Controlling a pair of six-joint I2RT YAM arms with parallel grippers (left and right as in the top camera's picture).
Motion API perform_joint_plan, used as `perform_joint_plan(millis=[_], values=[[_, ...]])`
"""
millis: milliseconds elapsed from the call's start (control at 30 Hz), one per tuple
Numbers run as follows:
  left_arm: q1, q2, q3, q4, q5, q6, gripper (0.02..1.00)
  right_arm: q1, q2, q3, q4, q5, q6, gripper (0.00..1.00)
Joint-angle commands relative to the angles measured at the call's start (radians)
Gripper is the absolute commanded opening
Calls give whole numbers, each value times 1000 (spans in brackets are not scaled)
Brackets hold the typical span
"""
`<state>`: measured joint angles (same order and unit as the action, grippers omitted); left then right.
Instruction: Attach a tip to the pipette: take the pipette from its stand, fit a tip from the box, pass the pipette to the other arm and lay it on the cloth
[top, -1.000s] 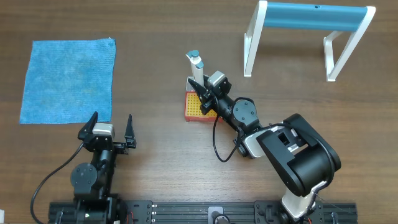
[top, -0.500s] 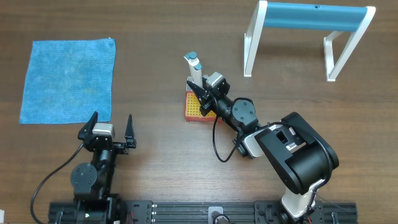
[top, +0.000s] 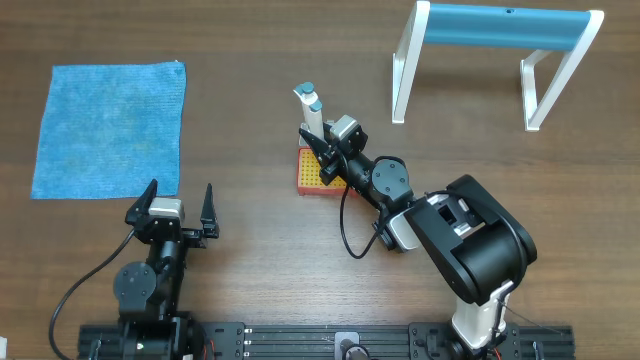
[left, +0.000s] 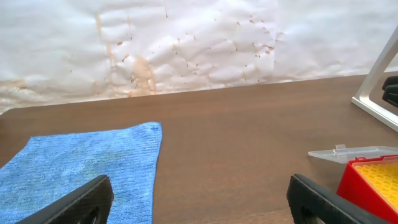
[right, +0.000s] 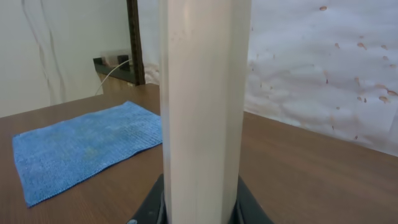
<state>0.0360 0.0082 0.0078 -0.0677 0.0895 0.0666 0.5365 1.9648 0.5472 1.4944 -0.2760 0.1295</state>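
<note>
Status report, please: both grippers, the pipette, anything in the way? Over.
Left gripper open, parked beside the cloth. Right gripper shut on the pipette, upright, by the tip box. Nothing seen blocking the way to the cloth.

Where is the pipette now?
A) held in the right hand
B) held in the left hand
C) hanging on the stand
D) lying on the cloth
A: the right hand grips the upright pipette by the tip box; the left hand is open and empty.
</note>
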Motion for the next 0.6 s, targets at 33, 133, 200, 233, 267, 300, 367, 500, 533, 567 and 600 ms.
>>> perform_joint_plan(millis=[33,133,200,233,267,300,367,500,533,567,600], values=[[-4,-5,-2,-7,-4,-9,901,0,60,-39,-31,-14,7,80],[-4,-5,-2,-7,-4,-9,904,1,60,-80,-31,-14,7,82],[-4,-5,-2,-7,-4,-9,901,1,60,-98,-30,-14,7,82],[-4,-5,-2,-7,-4,-9,901,1,60,-106,-31,-14,7,82],[-4,-5,-2,-7,-4,-9,904,1,60,-111,-31,-14,7,82],[-4,-5,-2,-7,-4,-9,901,0,60,-116,-31,-14,7,82],[-4,-5,-2,-7,-4,-9,901,0,60,-119,-31,-14,7,82],[-4,-5,-2,-7,-4,-9,901,0,61,-123,-32,-14,7,80],[-4,-5,-2,-7,-4,-9,901,0,61,-125,-32,-14,6,82],[-4,-5,-2,-7,-4,-9,901,-1,61,-126,-33,-14,6,80],[-4,-5,-2,-7,-4,-9,901,-3,61,-129,-34,-14,6,82]])
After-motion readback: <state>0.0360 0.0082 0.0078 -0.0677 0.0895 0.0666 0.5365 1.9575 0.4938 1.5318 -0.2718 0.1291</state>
